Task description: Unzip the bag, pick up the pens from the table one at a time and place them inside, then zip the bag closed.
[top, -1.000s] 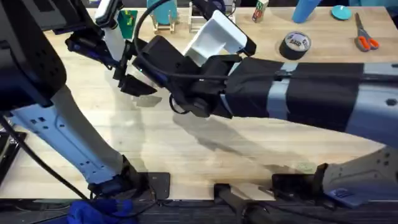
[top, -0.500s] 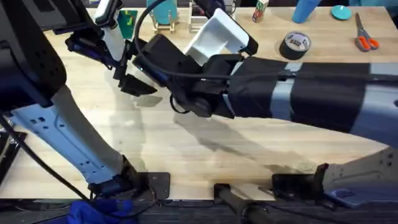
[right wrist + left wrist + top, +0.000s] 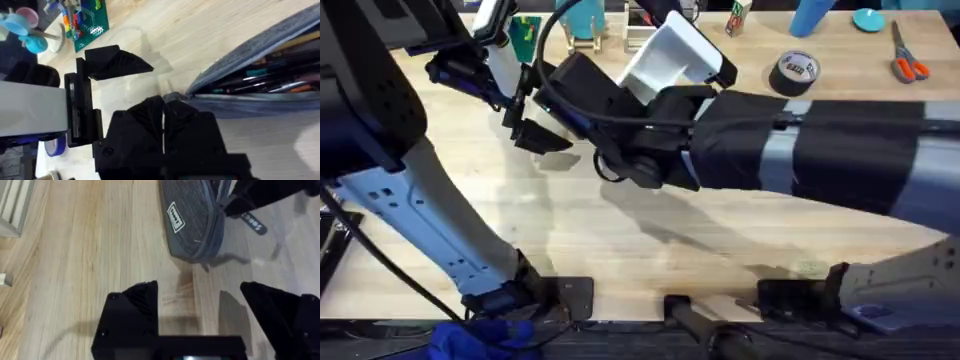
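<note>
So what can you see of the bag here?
The bag is blue-grey fabric, held above the table. Its zipper is open, pens showing inside. The right gripper, fingers shut, sits at the zipper's end. A small label shows on its side; the left gripper is open, apart from it.

Just left of centre on the counter [image 3: 650,250]: both arms meeting, right arm crossing over from the right. Under them, held above the counter, the bag [image 3: 192,222]; pens [image 3: 260,80] lying inside it. Left end effector [image 3: 200,315] just beside one end of the bag, apart from it. Right end effector [image 3: 163,112] against the bag's other end. Tape roll [image 3: 795,72] far right of centre; scissors [image 3: 908,60] farther right, near the far edge.
</note>
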Action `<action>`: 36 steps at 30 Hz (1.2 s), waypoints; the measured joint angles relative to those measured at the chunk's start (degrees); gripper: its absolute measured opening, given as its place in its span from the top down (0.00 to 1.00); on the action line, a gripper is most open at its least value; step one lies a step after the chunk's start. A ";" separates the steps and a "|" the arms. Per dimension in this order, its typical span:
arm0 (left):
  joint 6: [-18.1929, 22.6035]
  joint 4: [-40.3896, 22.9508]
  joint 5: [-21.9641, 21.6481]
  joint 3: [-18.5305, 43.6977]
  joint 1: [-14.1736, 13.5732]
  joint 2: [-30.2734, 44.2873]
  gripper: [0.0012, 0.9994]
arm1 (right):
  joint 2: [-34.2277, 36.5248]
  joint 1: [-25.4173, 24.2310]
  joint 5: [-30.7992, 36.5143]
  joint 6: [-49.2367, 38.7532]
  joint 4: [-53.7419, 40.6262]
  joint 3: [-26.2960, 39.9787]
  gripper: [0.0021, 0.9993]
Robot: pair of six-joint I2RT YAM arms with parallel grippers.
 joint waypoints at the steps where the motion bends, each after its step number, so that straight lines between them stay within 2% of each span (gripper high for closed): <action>1: 0.00 -0.02 0.02 0.00 0.00 0.00 0.00 | 0.00 0.00 0.07 0.00 -0.02 0.00 0.97; 9: -0.01 0.18 1.78 -0.02 -0.41 0.00 0.00 | 0.00 0.00 0.09 -0.01 0.01 0.00 0.97; 14: -0.02 0.21 6.10 -0.04 -2.16 0.00 0.00 | 0.01 0.00 0.11 -0.18 0.02 0.00 0.97; 20: -0.02 0.34 9.57 -0.18 -2.47 0.00 0.00 | 0.00 0.00 0.11 -0.44 0.03 0.00 0.97; 36: -0.02 5.97 14.60 -7.95 -7.24 0.00 0.00 | 0.00 0.00 0.11 -0.84 0.05 0.00 0.97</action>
